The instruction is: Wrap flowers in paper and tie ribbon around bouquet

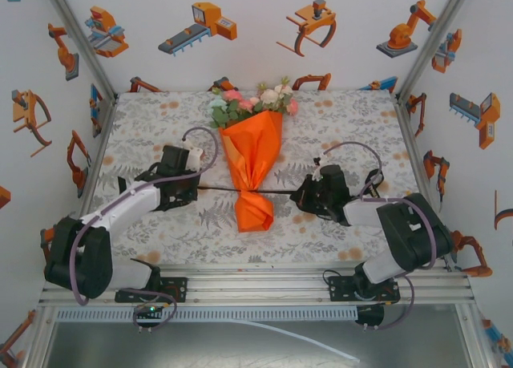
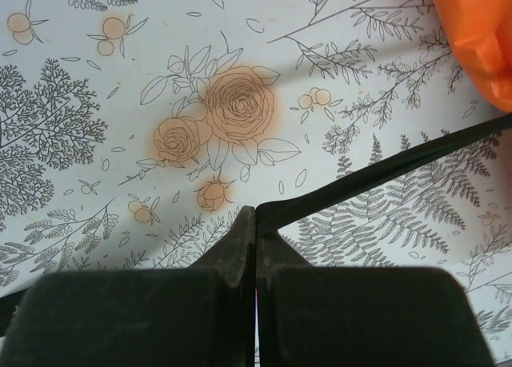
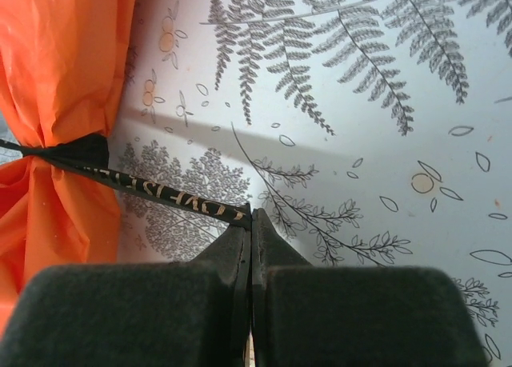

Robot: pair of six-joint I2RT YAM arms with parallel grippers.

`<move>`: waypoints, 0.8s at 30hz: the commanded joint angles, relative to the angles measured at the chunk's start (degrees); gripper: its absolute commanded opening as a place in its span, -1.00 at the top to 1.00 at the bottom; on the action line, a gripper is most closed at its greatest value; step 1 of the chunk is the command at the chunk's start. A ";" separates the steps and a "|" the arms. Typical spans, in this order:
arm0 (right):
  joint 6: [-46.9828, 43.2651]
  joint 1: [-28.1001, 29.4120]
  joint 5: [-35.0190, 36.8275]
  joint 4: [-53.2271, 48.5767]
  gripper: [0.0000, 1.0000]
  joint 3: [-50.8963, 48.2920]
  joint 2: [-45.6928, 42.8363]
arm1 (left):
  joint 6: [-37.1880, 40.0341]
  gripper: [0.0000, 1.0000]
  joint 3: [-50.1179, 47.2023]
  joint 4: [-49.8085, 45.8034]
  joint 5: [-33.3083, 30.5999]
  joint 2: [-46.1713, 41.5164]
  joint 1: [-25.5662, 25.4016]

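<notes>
The bouquet lies mid-table, pink, white and green flowers topping a cone of orange paper. A black ribbon crosses the cone's pinched waist and runs taut to both sides. My left gripper is shut on the ribbon's left end; in the left wrist view the ribbon leaves the gripper toward the paper. My right gripper is shut on the right end; in the right wrist view the lettered ribbon stretches from the gripper to the cinched paper.
The floral tablecloth covers the table, with walls bearing orange robot stickers on three sides. Each arm's purple cable loops above its wrist. An aluminium rail runs along the near edge.
</notes>
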 commanded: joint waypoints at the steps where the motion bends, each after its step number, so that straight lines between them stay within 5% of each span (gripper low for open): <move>1: -2.88 -2.49 1.55 -5.66 1.00 2.12 -3.62 | -1.52 1.00 1.92 -1.81 -3.94 -2.23 2.85; 4: -6.11 -2.43 -10.35 -5.36 0.89 5.27 -6.91 | -0.59 0.88 3.21 0.92 6.70 -6.00 1.79; 6: -9.34 -2.59 -11.51 -11.13 0.28 8.46 -9.52 | -0.72 0.21 3.70 3.33 13.30 -8.23 1.23; 8: -14.25 -3.37 -8.99 -19.61 -0.03 12.22 -11.46 | -1.05 -0.17 5.03 2.85 16.34 -9.53 1.12; 13: -30.72 -7.75 -3.48 -34.06 -0.08 16.54 -12.52 | 13.11 -0.29 11.96 -11.84 11.38 -9.46 0.78; 16: -42.50 -7.77 -6.32 -39.06 -0.09 17.60 -10.31 | 23.57 -0.33 13.57 -19.49 7.95 -7.16 -0.30; 19: -44.51 -7.14 -10.63 -42.69 -0.16 19.96 -6.93 | 27.53 -0.39 13.95 -23.11 8.95 -3.78 -0.86; 24: -46.94 -3.76 -4.56 -52.14 -0.27 25.30 -1.68 | 28.11 -0.56 12.14 -20.81 8.68 -0.72 -0.94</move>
